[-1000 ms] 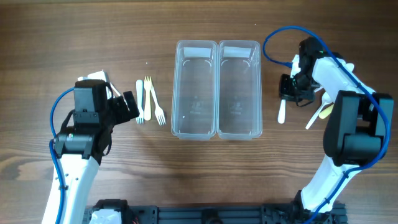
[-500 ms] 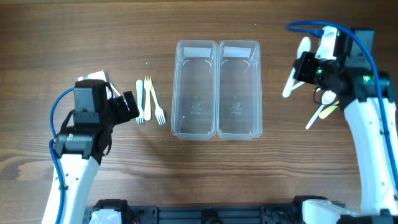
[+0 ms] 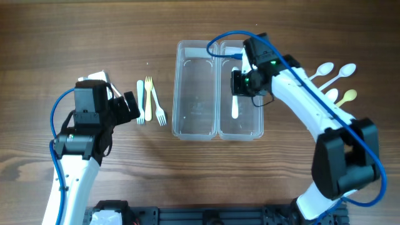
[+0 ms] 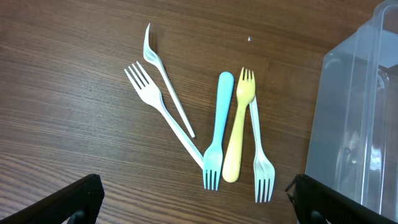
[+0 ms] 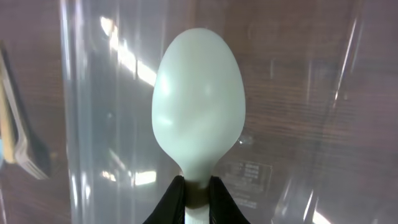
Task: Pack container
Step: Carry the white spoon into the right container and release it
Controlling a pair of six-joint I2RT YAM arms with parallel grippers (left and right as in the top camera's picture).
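Two clear plastic containers stand side by side mid-table, the left one [image 3: 197, 94] and the right one [image 3: 249, 119]. My right gripper [image 3: 240, 83] is shut on the handle of a white spoon [image 3: 235, 107] and holds it over the right container. In the right wrist view the spoon's bowl [image 5: 199, 106] fills the centre, with the fingers [image 5: 171, 202] pinching its neck and the container's floor [image 5: 298, 93] below. My left gripper [image 3: 130, 107] is open and empty, just left of several forks [image 3: 150, 103]. The left wrist view shows a blue fork [image 4: 216, 137], a yellow fork [image 4: 238, 130] and white forks [image 4: 158, 102].
Several loose spoons lie at the right: white ones [image 3: 326, 69] and a yellow one [image 3: 347, 96]. The left container's wall [image 4: 360, 112] stands close to the right of the forks. The right arm's blue cable [image 3: 219, 44] loops over the containers.
My right arm has swung left from the spoon pile, carrying the white spoon, and now holds it over the right container. The left arm has not moved.
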